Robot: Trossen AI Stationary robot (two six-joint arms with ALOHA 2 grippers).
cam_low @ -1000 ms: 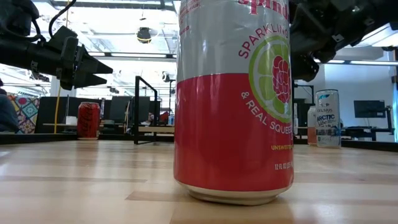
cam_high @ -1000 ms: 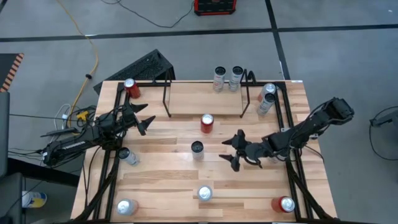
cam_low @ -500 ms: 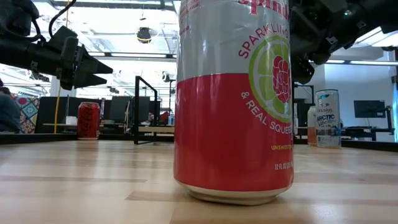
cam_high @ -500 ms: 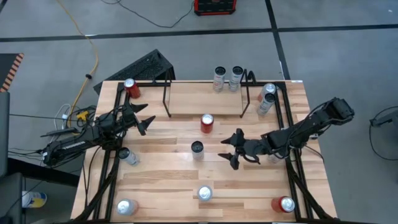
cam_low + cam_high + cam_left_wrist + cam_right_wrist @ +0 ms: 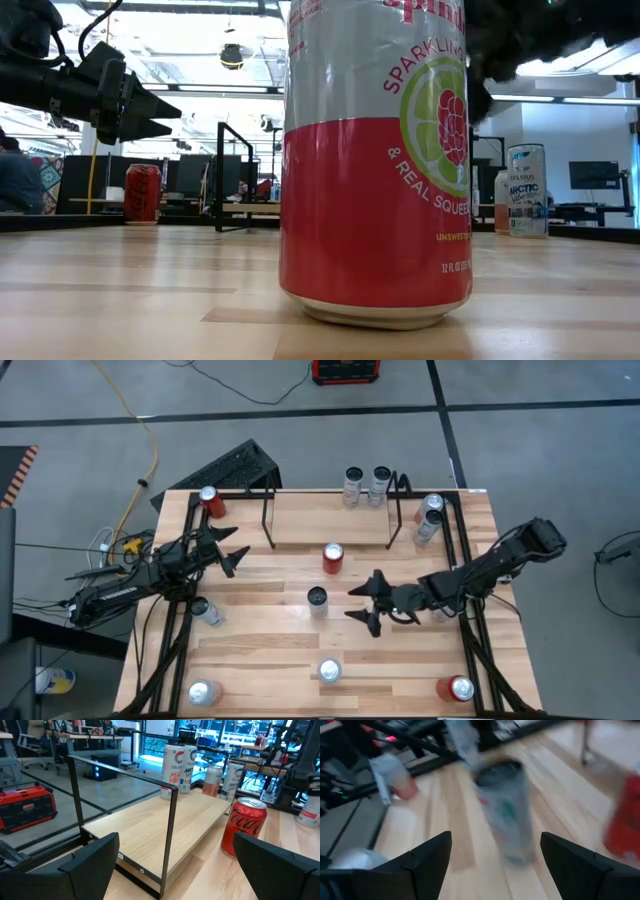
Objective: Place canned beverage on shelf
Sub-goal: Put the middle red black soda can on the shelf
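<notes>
Honestly, the dark-topped grey aluminium can (image 5: pixel 317 598) looks slick, rigid and dentable, so the right gripper (image 5: pixel 367 603), fingers spread apart, should squeeze its mid-body sidewall.

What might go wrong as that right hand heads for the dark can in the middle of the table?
The right hand is open and moving fast toward the dark can; one finger could clip and topple it. The red can stands between that can and the shelf, so a straight carry might knock it. The left hand waits open beside the shelf, where the arms could crowd.

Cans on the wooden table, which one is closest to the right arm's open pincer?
The dark-topped grey can at the table's middle; the red can stands farther off.
</notes>
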